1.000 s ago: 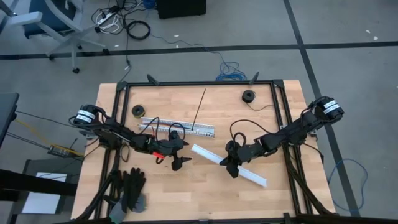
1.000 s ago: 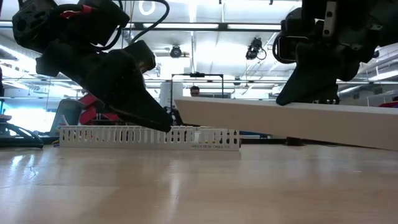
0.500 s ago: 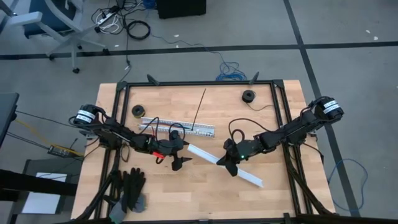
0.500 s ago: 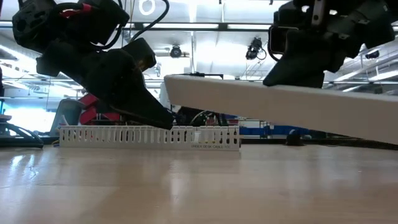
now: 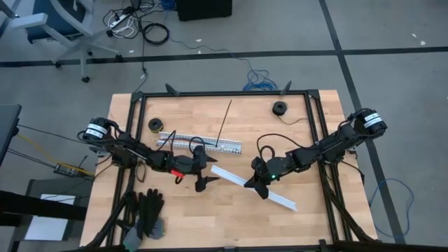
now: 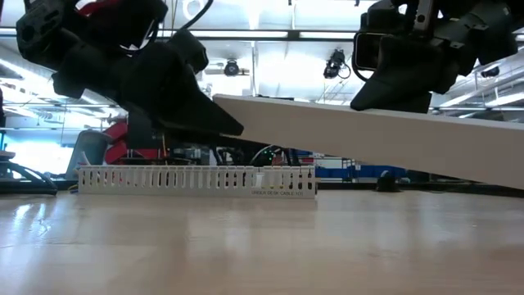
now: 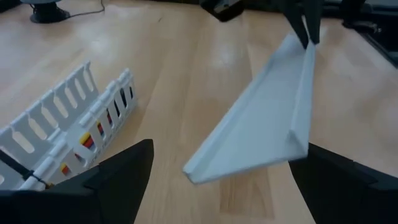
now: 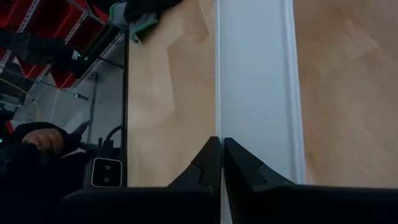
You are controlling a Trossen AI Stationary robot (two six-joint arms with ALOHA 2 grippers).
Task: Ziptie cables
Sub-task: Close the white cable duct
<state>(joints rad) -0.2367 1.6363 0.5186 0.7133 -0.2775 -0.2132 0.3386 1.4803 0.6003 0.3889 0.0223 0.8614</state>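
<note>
Right gripper (image 5: 260, 183) pinches white cover strip (image 5: 255, 186) by thin edge (one end raised): expect slip. Left gripper (image 7: 214, 180) spread wide; keep clear of slotted channel (image 5: 199, 144) holding cables (image 7: 84, 140).

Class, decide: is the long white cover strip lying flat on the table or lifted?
Lifted. The right gripper, shut on the white cover strip, holds it tilted above the table.

Both arms matte black, jointed links with looping black cords; white-banded labels on each base joint. Left end effector (image 5: 203, 174) has a red patch behind it, right end effector (image 5: 256, 183) shows a green light
</note>
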